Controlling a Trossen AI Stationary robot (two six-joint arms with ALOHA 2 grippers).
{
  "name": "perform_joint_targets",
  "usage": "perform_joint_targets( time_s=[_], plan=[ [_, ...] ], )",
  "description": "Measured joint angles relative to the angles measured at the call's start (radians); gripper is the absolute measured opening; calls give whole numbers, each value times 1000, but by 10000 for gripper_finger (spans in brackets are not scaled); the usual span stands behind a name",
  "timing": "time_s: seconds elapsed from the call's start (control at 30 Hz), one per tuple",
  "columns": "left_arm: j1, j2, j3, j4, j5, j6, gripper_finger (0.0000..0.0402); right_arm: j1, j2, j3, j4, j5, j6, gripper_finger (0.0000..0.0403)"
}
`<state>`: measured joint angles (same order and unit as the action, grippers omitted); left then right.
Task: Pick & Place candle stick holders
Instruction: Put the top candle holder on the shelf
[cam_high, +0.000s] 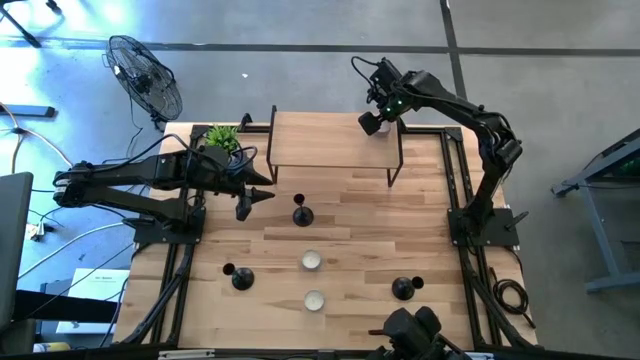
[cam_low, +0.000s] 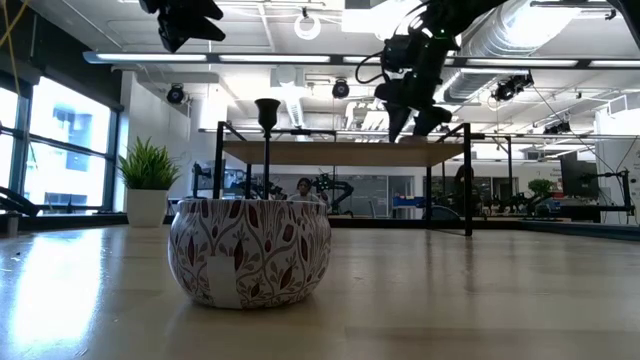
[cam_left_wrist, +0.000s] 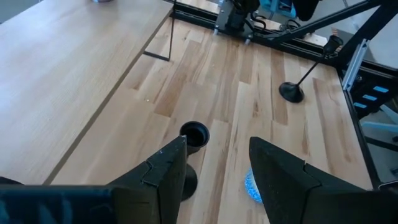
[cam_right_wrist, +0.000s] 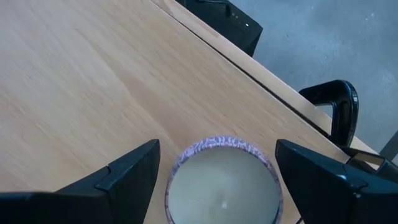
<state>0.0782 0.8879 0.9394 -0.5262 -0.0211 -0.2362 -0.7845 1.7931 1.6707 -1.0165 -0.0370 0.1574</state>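
Note:
Three black candle stick holders stand on their round bases on the table: one mid-table (cam_high: 301, 213), one near left (cam_high: 240, 278), one near right (cam_high: 403, 288). Two white tealight cups (cam_high: 311, 261) (cam_high: 314, 300) sit between them. A third cup with a patterned rim (cam_right_wrist: 224, 180) rests on the raised shelf (cam_high: 330, 140) near its far right corner. My right gripper (cam_right_wrist: 217, 144) hangs open just above this cup, one finger on either side, and I see no touch. My left gripper (cam_high: 266, 196) hovers open, left of the mid-table holder (cam_left_wrist: 194, 137), holding nothing.
A potted plant (cam_high: 221, 137) stands at the shelf's far left. The shelf's black legs (cam_high: 392, 178) come down onto the table. In the low view a patterned cup (cam_low: 250, 250) fills the foreground, with a holder's stem (cam_low: 267, 150) behind it. A fan (cam_high: 145, 75) stands on the floor beyond the table.

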Motion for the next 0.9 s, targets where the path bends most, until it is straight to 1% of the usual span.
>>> perform_joint_targets(
  time_s=[0.17, 0.5, 0.7, 0.77, 0.9],
  plan=[
    [0, 0, 0, 0, 0, 3, 173, 0, 0, 0, 28, -19, 0, 312],
    [0, 0, 0, 0, 1, 3, 173, 0, 0, 0, 107, -229, 0, 312],
    [0, 0, 0, 0, 1, 3, 173, 0, -2, 0, 141, -277, 3, 312],
    [0, 0, 0, 0, 4, 3, 173, -1, -2, 0, 153, -324, 3, 312],
    [0, 0, 0, 0, 4, 3, 173, 0, -2, 0, 191, -483, 4, 312]
  ],
)
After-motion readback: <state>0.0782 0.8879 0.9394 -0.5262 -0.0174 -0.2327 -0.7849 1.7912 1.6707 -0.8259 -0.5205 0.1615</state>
